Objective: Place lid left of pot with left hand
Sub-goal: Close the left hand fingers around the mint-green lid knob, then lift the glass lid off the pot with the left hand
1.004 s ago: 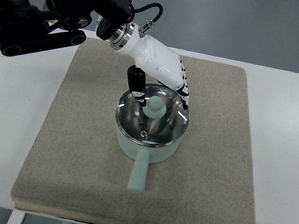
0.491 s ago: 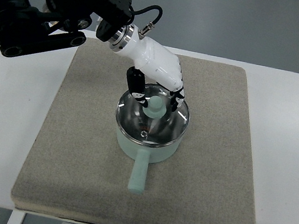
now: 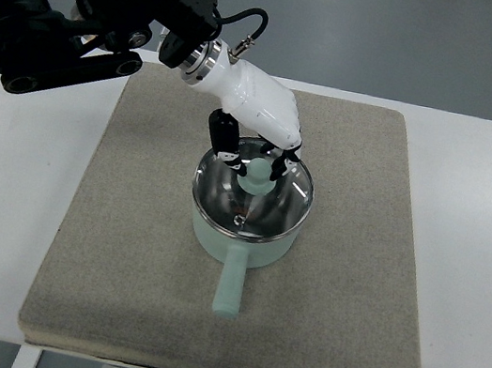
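- A grey felt mat [image 3: 120,248] fills most of the middle of the frame, roughly square, with rounded corners.
- The mat lies flat on a white table [image 3: 477,282], whose bare top shows as a strip down the left side, a wider strip down the right side, and a thin band along the mat's far edge.
- Grey floor [image 3: 423,44] runs across the top of the frame, beyond the table's far edge.

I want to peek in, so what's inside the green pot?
It looks empty. The shiny lid still covers the pot, but its clear glass shows the bare steel inside. The left hand is on top with its fingers closing around the lid's green knob.
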